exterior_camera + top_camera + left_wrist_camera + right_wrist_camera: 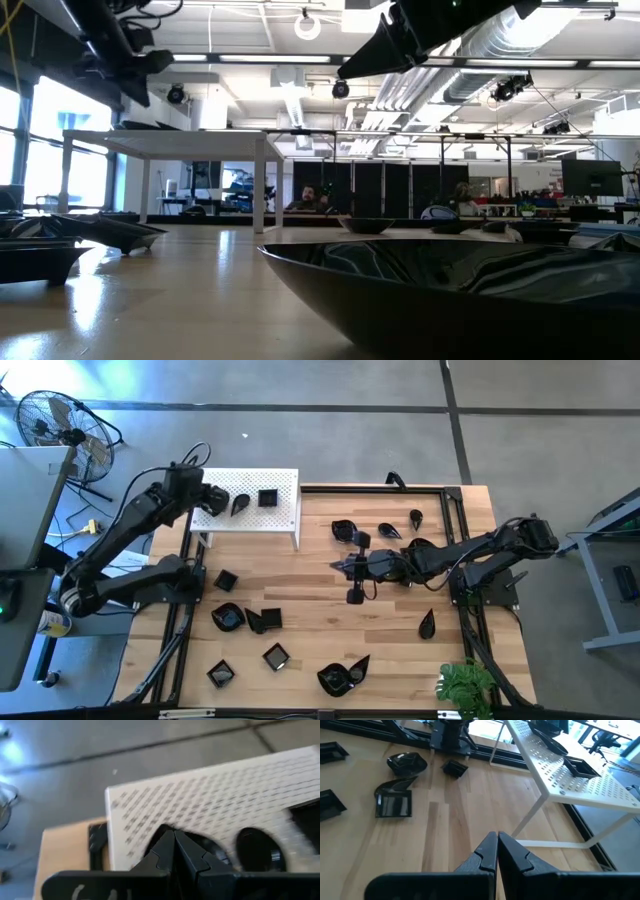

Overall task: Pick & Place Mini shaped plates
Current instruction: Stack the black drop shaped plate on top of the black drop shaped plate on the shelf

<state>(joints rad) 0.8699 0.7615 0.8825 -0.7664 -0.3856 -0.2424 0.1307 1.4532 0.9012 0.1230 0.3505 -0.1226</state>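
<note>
Wooden table (pixel 320 575) on a grey concrete floor, white perforated stand (pixel 285 510) at its back left corner.

High view: left gripper (pixel 205 500) hovers over the stand's left end, fingers clenched, empty. Three black plates on the stand: a teardrop (pixel 240 504), a square (pixel 267 498) and one by the left gripper. Right gripper (pixel 352 566) is over mid-table, also pinched shut with nothing in it. Other plates are scattered: a cluster (pixel 385 532) near the back, a group (pixel 245 618) front left, one teardrop (pixel 427 625) at right. Green plant (pixel 465 685) at the front right corner.

Low view: big glossy plate (pixel 450 290) fills the foreground, more plates (pixel 90 235) at left; people sit far behind.

Left wrist view: closed fingers (pixel 172 852) above the stand, a dark plate (pixel 257 850) beside them.

Right wrist view: closed fingers (pixel 495 852) over bare wood; plates (pixel 400 785) beyond, stand (pixel 590 785) with three plates.
</note>
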